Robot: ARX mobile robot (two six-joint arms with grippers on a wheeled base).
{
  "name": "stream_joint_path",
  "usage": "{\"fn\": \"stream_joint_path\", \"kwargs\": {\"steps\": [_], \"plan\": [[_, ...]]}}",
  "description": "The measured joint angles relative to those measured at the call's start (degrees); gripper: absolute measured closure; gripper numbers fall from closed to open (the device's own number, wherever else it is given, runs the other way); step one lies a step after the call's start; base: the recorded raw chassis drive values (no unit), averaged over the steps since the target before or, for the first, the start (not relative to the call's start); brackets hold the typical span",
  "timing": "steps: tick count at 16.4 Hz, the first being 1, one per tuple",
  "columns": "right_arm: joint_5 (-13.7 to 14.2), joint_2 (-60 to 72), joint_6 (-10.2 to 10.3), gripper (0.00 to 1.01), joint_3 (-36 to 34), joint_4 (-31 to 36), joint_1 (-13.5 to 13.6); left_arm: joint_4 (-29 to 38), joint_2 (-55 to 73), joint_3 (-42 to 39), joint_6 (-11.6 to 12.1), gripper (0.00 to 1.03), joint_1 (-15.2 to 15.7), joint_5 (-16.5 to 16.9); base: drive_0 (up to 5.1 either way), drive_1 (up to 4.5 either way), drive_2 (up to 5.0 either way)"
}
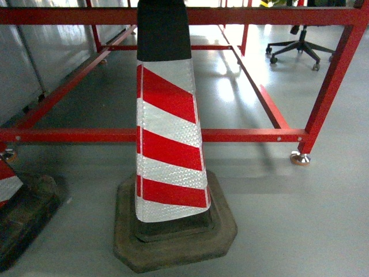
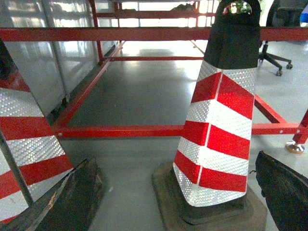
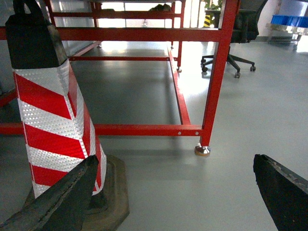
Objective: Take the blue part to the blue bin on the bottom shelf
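The blue part is out of view in all three views. Far off at the top right of the right wrist view, something bright blue (image 3: 288, 19) rests on a pale low rack; it is too small to tell whether it is the blue bin or the bottom shelf. My left gripper (image 2: 175, 161) is open, its dark fingers (image 2: 72, 202) spread wide with a striped cone in view between them. My right gripper (image 3: 175, 159) is open too and empty, with its fingers (image 3: 284, 192) well apart. Neither gripper shows in the head view.
A red-and-white striped traffic cone (image 1: 167, 144) on a dark base stands directly ahead, close. A second cone (image 1: 8, 184) is at the left edge. Behind them runs a low red steel frame (image 1: 230, 135) with a foot (image 1: 300, 157). An office chair (image 1: 300, 43) stands farther back.
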Motion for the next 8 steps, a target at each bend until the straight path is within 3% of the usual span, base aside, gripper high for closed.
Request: {"fn": "stream_joint_path", "kwargs": {"steps": [8], "plan": [[0.0,0.0,0.0,0.03,0.0,0.0,0.0,0.0,0.0,0.0,0.0,0.05,0.0,0.0,0.0,0.0,0.0]]}}
